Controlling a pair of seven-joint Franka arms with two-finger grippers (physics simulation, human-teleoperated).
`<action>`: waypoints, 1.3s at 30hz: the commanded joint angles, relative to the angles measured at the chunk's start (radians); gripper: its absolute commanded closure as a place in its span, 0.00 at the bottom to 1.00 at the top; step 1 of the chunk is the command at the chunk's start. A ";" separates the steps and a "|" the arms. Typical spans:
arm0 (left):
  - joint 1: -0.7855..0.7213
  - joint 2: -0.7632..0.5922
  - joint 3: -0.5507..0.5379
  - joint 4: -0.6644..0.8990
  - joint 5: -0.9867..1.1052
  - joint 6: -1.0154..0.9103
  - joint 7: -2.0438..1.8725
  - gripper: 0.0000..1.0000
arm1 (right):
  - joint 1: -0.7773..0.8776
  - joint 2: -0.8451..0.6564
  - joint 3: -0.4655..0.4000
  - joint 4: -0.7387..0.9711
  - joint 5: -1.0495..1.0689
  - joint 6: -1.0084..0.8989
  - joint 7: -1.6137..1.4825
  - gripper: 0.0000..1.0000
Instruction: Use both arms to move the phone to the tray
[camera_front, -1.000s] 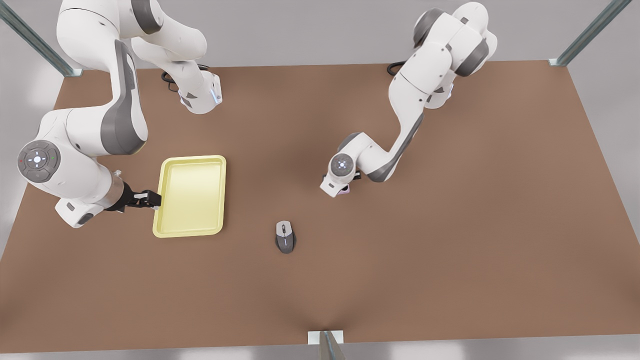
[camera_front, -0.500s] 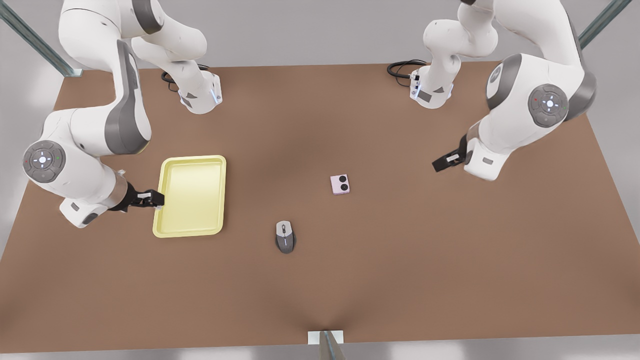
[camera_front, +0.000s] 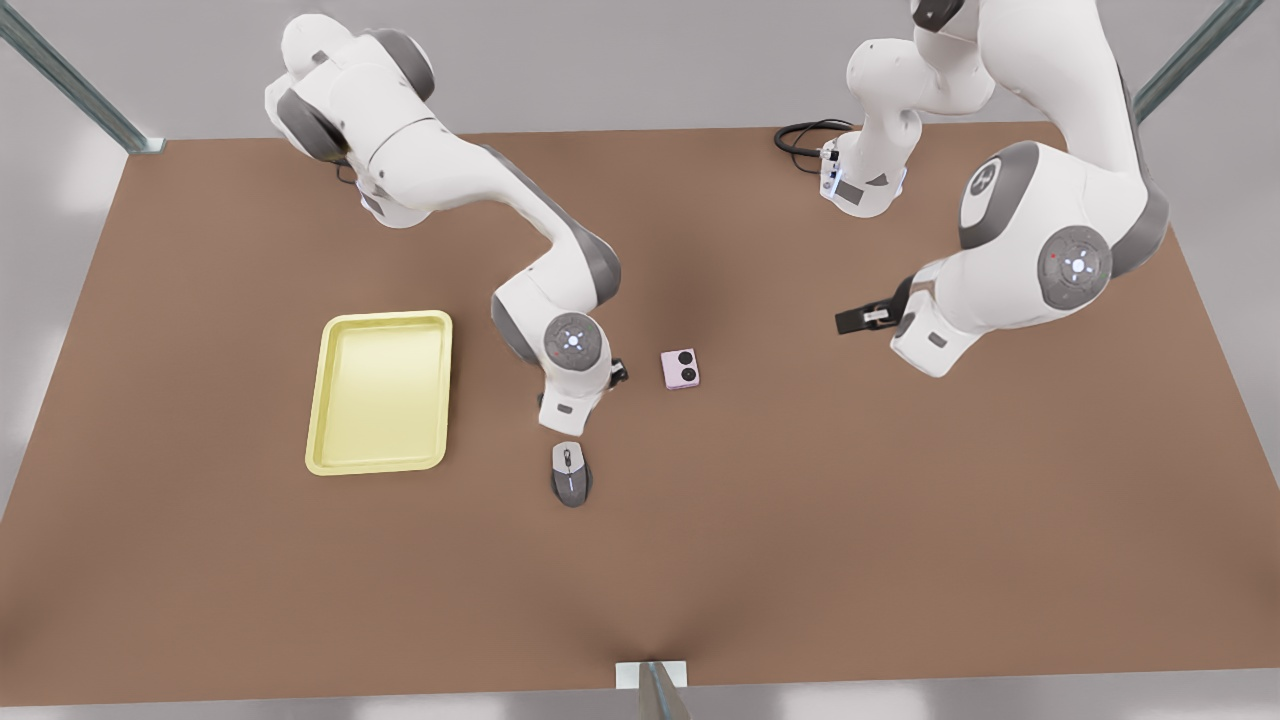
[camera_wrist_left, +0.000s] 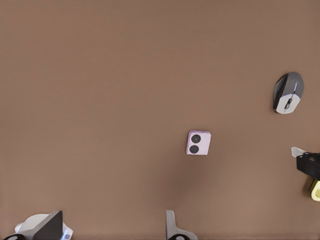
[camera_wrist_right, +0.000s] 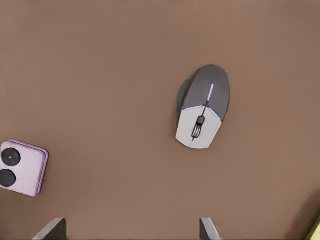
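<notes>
At table (camera_front: 900, 520) centre, the phone (camera_front: 680, 369) lies flat, lenses up, held by neither arm. It has not moved in the last half second.

Change: the right gripper (camera_wrist_right: 130, 231) has left the tray's edge and now hangs well above the table at 9 o'clock of the phone, just beside it. Its fingers are spread wide, holding nothing. The left gripper (camera_front: 862, 318) stands well apart at 2 o'clock of the phone, having edged slightly inward. Its fingers are open, holding nothing. A second ago this arm was over the phone; it now waits.

Meaning: the phone has probably been handed over by placement at centre, and the right arm is lining up to pick it up. The grasp and the carry remain.

Surroundings: the tray (camera_front: 382, 392) sits at 9 o'clock of the phone, well apart, unmoved. The mouse (camera_front: 571, 473) lies at 7 o'clock of the phone, near the right wrist. It is off the direct line to the tray, but a low sweep could clip it.
</notes>
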 joint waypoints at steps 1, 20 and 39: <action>0.000 0.000 0.000 0.002 -0.002 -0.001 0.117 0.00 | 0.061 0.084 -0.001 0.105 -0.001 0.117 0.731 0.00; 0.029 -0.011 0.070 0.019 0.035 0.057 0.110 0.00 | 0.245 0.411 -0.001 0.331 0.009 0.120 0.849 0.00; 0.029 -0.009 0.080 0.014 0.077 0.051 0.108 0.00 | 0.240 0.353 0.022 0.217 -0.013 0.088 0.199 0.00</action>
